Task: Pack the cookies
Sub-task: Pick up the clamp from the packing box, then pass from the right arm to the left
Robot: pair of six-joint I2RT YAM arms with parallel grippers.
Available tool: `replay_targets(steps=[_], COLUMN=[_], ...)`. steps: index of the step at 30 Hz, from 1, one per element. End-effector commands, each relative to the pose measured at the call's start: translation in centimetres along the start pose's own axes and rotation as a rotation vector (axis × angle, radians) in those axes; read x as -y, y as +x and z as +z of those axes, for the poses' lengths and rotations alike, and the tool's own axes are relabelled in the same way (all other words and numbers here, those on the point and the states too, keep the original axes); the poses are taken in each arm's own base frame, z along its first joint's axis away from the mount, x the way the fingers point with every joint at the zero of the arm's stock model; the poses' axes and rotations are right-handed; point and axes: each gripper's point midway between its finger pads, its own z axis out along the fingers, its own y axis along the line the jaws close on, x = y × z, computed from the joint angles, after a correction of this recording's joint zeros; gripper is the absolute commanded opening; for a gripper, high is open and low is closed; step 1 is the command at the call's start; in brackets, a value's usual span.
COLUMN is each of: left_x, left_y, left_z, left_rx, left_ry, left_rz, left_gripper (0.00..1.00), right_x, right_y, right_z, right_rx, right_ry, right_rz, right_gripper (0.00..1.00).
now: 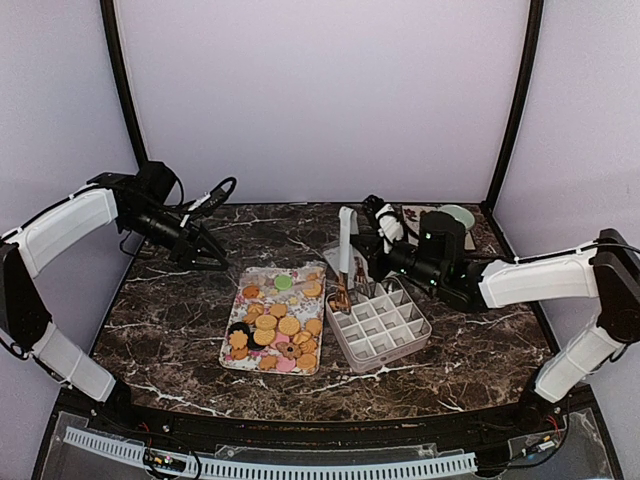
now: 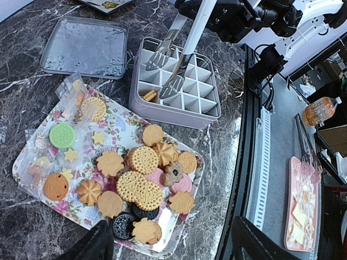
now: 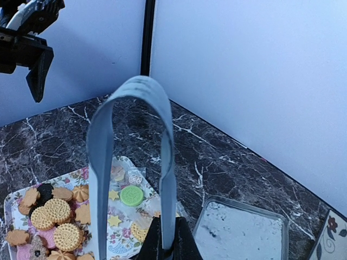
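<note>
Left wrist: cookies (image 2: 142, 179) heaped at tray's (image 2: 123, 132) near end, probably light and brittle.
Right tool (image 3: 165, 246) clamps tongs (image 3: 162, 135); left tool (image 1: 212, 258) gapes empty; pinch rims gently.

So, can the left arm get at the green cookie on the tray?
Probably yes: the left gripper hangs open just off the tray's far-left corner, nothing stands between it and the green cookie, and the tongs are over the divided box.

It was a robot test cell in a lab. Plain pale panels (image 1: 320, 90) on black posts (image 1: 124, 90) boxed in a dark marble-look bench (image 1: 170, 320). A left arm (image 1: 62, 228) and a right arm (image 1: 535, 280) were mounted at its near edge, with a white cable chain (image 1: 300, 467) along the front.
</note>
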Motion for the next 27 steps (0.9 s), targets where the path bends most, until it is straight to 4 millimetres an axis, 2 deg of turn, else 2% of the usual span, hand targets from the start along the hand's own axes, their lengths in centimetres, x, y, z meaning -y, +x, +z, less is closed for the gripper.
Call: replay_targets(steps=[1,4,6,8,13,16,20,27], left_x=[0.9,1.6,2.1,2.8,5.5,7.2,8.7,9.4], left_y=[-1.3,-1.9,-2.3,-2.6,-3.5,-3.9,-4.0,-3.1], left_z=[-0.9,-1.0,-1.0,-0.8,-0.1,0.5,1.0,1.8], left_rx=[0.032,0.064,0.083,0.101,0.130,0.130,0.130,0.113], left_ry=[0.018,0.059,0.092,0.138,0.254,0.315,0.374,0.412], left_rz=[0.024,0.024,0.018,0.017,0.049,0.080,0.101,0.107], left_gripper=[0.77,0.79,0.86,0.91,0.92,0.88,0.80,0.66], right_x=[2.7,2.7,2.2,1.0,-2.1,-3.5,-5.0,-6.8], right_y=[-7.6,-10.2,-11.8,-13.1,-15.3,-16.4,-17.4,-17.4], right_z=[-2.8,-3.5,-4.1,-4.5,-4.3,-3.7,-2.7,-0.9], right_rx=[0.218,0.259,0.303,0.359,0.457,0.514,0.563,0.596], right_ry=[0.125,0.107,0.072,0.031,-0.022,-0.063,-0.118,-0.196], right_rz=[0.031,0.094,0.161,0.211,0.297,0.360,0.435,0.525], right_gripper=[0.00,0.00,0.00,0.00,0.00,0.00,0.00,0.00])
